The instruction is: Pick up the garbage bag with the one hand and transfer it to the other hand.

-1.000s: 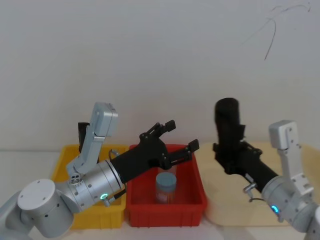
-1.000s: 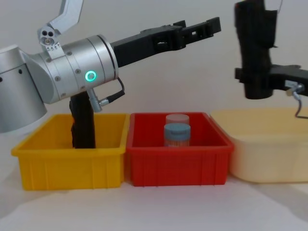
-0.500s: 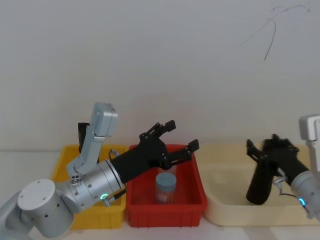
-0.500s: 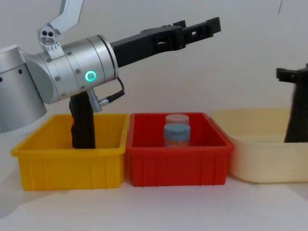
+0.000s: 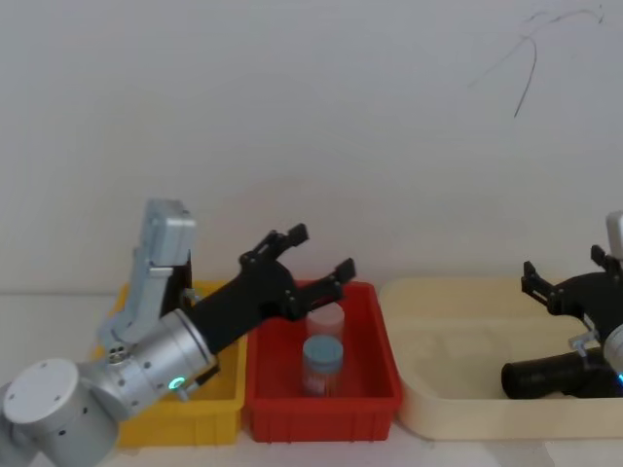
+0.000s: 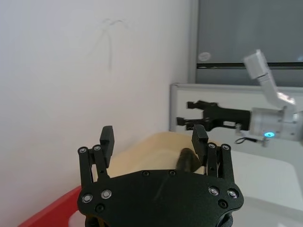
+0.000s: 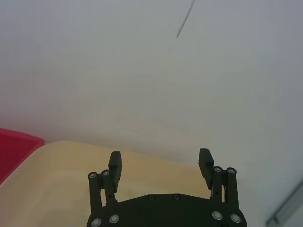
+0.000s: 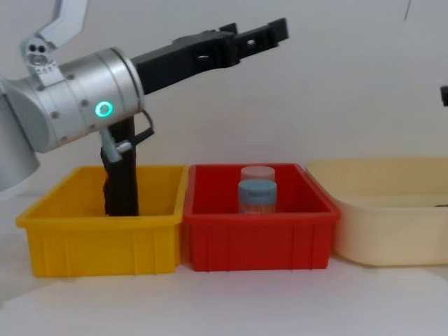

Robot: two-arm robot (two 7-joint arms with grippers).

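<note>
The garbage bag [image 5: 545,376], a black wrinkled roll, lies on its side in the cream bin [image 5: 443,409] at the right, held by nothing. Just above it hangs the right gripper [image 5: 565,269], blue-lit wrist, open and empty; its own view shows the spread fingers [image 7: 159,163] over the cream bin [image 7: 52,170]. Left of that, the green-ringed left gripper [image 5: 317,253] is open and empty above the red bin [image 5: 321,413], reaching forward [image 8: 256,35]. The left wrist view looks past the open left gripper [image 6: 152,137] to the bag [image 6: 187,159] and the right gripper [image 6: 195,119].
A yellow bin [image 8: 98,241] at the left holds a slim black upright piece [image 8: 120,183]. Inside the red bin [image 8: 255,245] stand a blue-capped jar [image 8: 257,196] and a clear-capped one [image 8: 257,172]. A white wall is close behind.
The right gripper lowered the bag into the cream bin, let go, and lifted clear; the bag now lies on its side. The left arm has drawn back leftward.
</note>
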